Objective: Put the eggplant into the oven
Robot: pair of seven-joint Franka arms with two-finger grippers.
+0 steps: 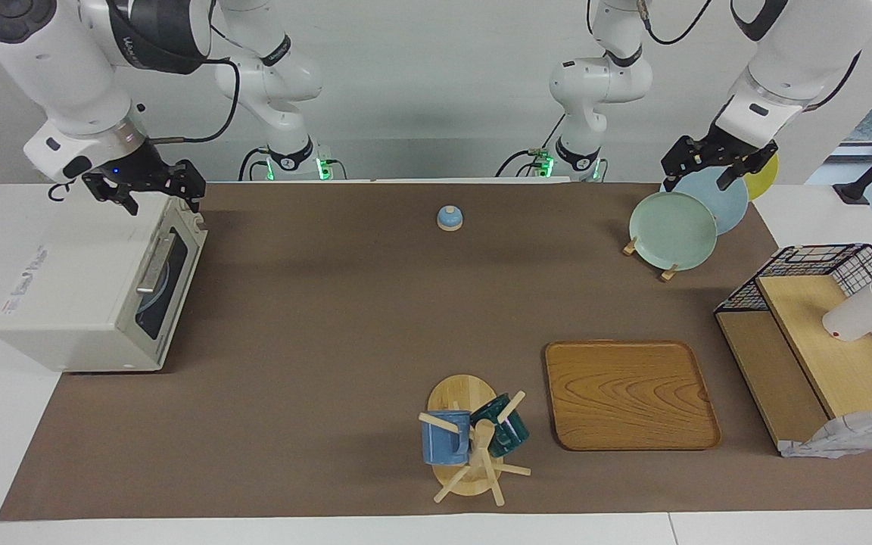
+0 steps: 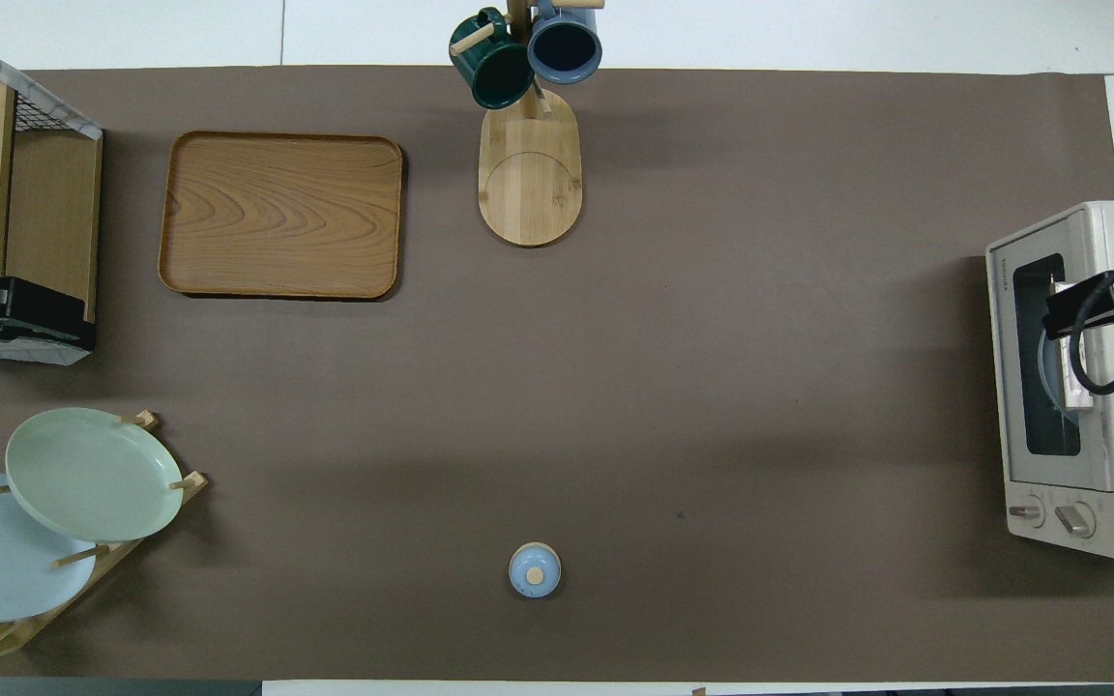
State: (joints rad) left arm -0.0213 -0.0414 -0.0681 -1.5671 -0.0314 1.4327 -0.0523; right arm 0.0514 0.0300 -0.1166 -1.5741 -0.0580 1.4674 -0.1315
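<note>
A: Where is the eggplant?

B: It shows in neither view. The cream oven [image 1: 65, 303] sits at the right arm's end of the desk [image 1: 330, 318], and its glass door [image 1: 167, 280] is shut. Something pale and round shows through the glass. Whether the eggplant lies in there too, I cannot tell.

A: And the arms?

B: The right gripper [image 1: 163, 198] hangs over the top of the oven, toward the end farther from the robots and just above the door's upper edge. Its jaws are spread wide and hold nothing. The left gripper [image 1: 699, 180] waits well apart from the oven, beside the plates in a rack [image 1: 672, 229] at the left arm's end. Its jaws are also wide and empty.

A: So what does a good next move call for?

B: Likely the door comes first. I would bring the right jaws down onto the middle of the bar handle [image 1: 154, 263], one jaw on each side of the bar, and close firmly. Then I would swing the door along its hinge arc, not straight out, so the light oven does not slide. The cable should stay off the knobs [image 2: 1050, 515]
</note>
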